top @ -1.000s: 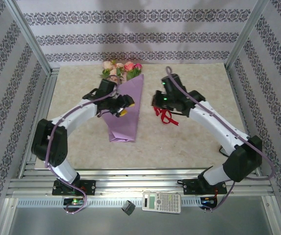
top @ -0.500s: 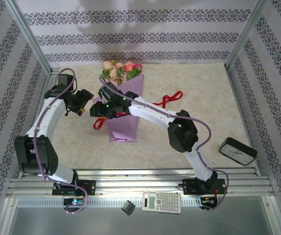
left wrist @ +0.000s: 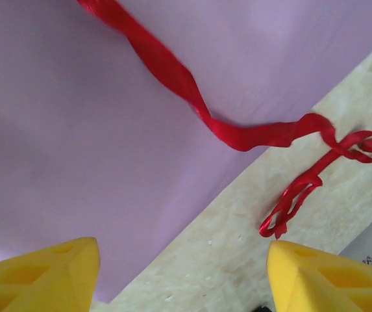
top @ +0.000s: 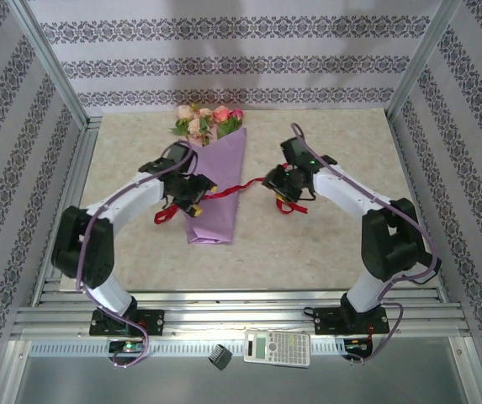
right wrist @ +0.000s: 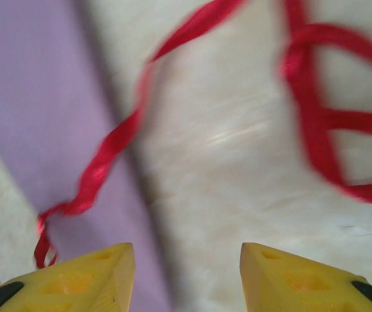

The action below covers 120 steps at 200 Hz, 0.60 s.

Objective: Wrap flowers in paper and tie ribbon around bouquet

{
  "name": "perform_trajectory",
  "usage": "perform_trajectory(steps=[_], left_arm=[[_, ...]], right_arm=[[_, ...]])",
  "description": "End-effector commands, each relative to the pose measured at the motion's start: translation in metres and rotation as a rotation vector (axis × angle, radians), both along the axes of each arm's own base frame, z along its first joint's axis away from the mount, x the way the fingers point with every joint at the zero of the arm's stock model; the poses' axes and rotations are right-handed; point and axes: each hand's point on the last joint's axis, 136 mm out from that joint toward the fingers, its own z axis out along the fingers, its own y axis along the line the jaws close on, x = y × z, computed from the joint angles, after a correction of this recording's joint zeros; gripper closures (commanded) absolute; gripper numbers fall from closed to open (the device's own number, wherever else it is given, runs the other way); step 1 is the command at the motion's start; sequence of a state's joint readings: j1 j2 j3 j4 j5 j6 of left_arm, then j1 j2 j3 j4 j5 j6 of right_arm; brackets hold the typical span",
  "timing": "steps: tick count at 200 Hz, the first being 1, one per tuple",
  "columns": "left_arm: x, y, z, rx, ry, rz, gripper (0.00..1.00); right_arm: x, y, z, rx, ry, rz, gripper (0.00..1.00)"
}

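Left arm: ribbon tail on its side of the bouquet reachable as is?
Likely yes: the open left end effector hangs over the ribbon tail, loose on the table beside the bouquet, nothing covering it.

This looks like a robot test booth in a lab. A left arm (top: 127,198) and right arm (top: 350,192) are bolted to aluminium rails (top: 241,305). Wallpaper panels (top: 241,63) enclose a marble-look tabletop (top: 308,252), and a calculator (top: 278,347) lies out front.
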<state>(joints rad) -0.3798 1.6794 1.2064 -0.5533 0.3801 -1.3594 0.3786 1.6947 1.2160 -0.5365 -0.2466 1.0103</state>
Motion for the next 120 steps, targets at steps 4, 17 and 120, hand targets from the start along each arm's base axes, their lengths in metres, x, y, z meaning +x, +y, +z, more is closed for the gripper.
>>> perform_trajectory(steps=[4,17,120], left_arm=[[0.035,-0.015,-0.004,-0.071,0.015,0.255,0.31],[0.040,-0.016,-0.014,-0.058,0.040,0.306,0.31],[0.073,-0.018,-0.056,-0.078,0.076,0.436,0.58]], right_arm=[[0.003,-0.017,-0.014,0.016,0.032,-0.135,0.53],[0.010,-0.028,-0.012,-0.064,0.018,-0.125,0.52],[0.010,-0.029,-0.083,-0.303,0.179,0.121,0.61]])
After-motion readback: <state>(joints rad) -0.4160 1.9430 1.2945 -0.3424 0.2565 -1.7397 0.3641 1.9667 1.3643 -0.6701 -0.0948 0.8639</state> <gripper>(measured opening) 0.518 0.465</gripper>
